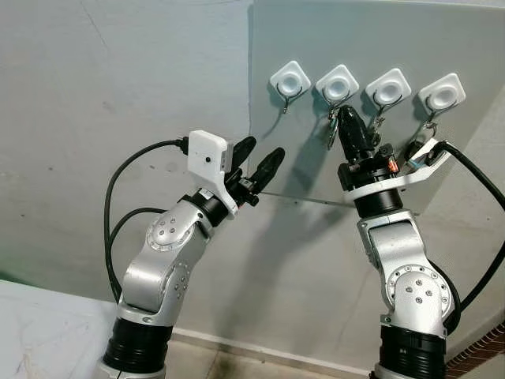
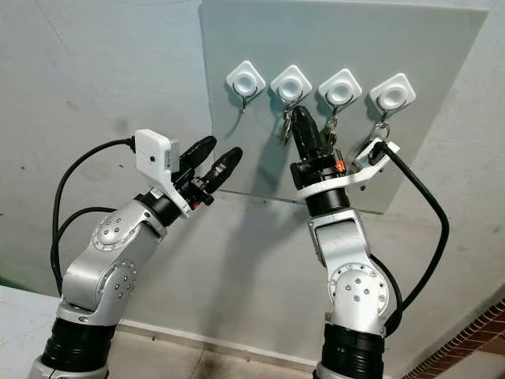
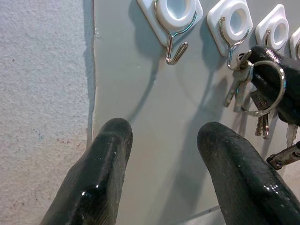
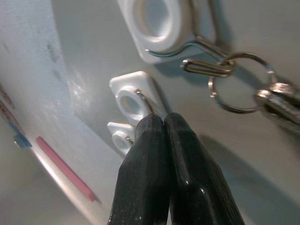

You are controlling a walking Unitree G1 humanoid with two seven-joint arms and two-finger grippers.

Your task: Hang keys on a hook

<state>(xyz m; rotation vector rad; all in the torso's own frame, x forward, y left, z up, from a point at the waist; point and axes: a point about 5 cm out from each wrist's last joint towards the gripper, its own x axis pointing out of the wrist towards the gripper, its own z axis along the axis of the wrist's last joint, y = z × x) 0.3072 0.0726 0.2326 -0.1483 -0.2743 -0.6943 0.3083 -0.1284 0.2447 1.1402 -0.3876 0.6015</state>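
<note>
On the grey board (image 1: 442,47) fixed to the wall sit four white hook pads in a row. The right gripper (image 1: 347,120) is raised to the second hook (image 1: 331,101) from the robot's left, its two fingers clenched flat together; the right wrist view shows them meeting with no key between the tips. The keys (image 3: 243,86) hang at that hook, just beside the fingers. In the left wrist view their large ring (image 3: 269,86) hangs beside the right finger, so the bunch is carried on the hook, not on the finger. The third and fourth hooks already carry other key sets.

Judgement: the hanging step is at its end. The next move calls for drawing the right gripper back away from the keys without lifting the bunch off the wire.

The keys point straight down, long axis vertical, blades fanned slightly. The left gripper (image 1: 256,162) is released, fingers spread, held apart from the board's lower left edge, below the empty first hook (image 3: 176,44).
</note>
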